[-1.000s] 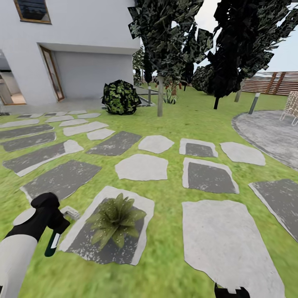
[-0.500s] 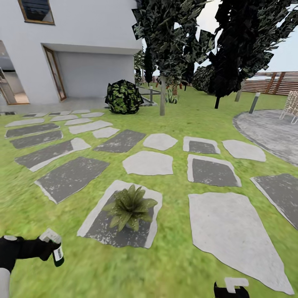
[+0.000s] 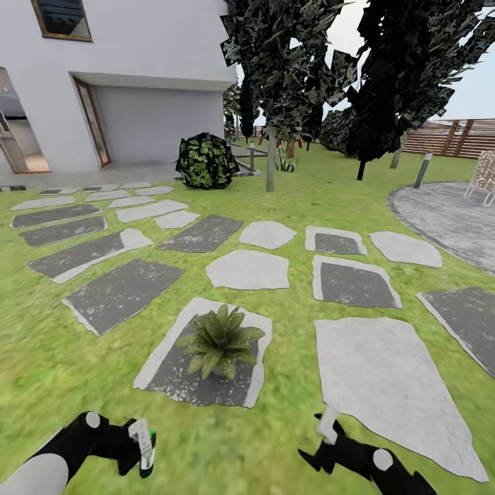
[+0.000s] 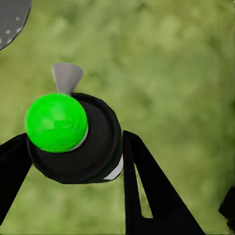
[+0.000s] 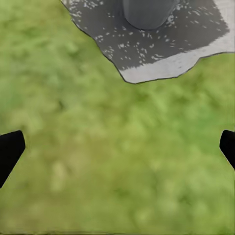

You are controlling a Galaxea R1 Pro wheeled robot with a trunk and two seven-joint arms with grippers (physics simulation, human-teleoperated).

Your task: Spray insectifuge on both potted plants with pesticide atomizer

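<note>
One potted plant (image 3: 220, 340), a low rosette of pointed green leaves, stands on a dark stepping stone (image 3: 172, 375) just ahead; its grey pot (image 5: 147, 12) also appears in the right wrist view. The second potted plant is out of view. My left gripper (image 3: 141, 448) hangs low over the grass, shut on the pesticide atomizer (image 4: 93, 147), a small black cylinder whose tip (image 4: 56, 122) shows bright green. Over the grass before the plant's stone, my right gripper (image 3: 320, 440) is open with nothing between its fingers (image 5: 10, 152).
Grey stepping stones (image 3: 375, 381) lie across the green lawn (image 3: 289, 440). A round paved patio (image 3: 447, 216) and a slatted wooden fence (image 3: 447, 137) are at the right. Trees (image 3: 271, 82), a dark bush (image 3: 205, 161) and a white house (image 3: 124, 75) stand behind.
The left arm has swung down from beside the plant's stone to low in front, still holding the atomizer. The right gripper has risen into view. The camera has shifted a little.
</note>
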